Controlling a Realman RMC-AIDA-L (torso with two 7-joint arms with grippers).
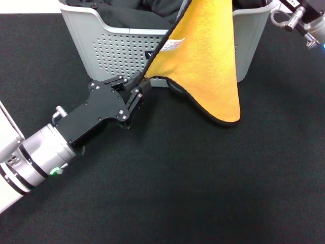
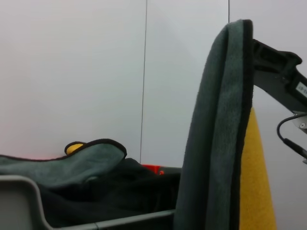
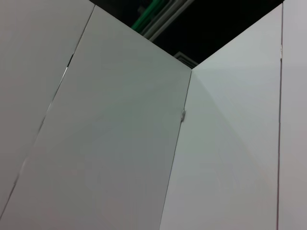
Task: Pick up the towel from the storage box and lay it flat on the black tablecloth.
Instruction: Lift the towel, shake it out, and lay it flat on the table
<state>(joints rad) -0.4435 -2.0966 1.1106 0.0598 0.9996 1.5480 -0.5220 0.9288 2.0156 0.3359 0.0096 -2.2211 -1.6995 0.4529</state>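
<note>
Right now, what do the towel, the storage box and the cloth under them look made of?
Towel: soft fuzzy fabric, likely microfibre; yellow pile on one face, grey on the other, black stitched edging, sewn white label. Storage box: light grey moulded plastic, matte, with rows of punched holes. Black tablecloth: woven textile, grainy matte surface. Left gripper is closing on the towel's edge.

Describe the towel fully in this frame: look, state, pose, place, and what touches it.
The towel is fluffy yellow on one face, grey on the other, with black edging and a small white label. It hangs in a cone, its top out of the head view, draped down over the front of the storage box, its lowest corner above the black tablecloth. The left end effector is closing on its left edge.
</note>
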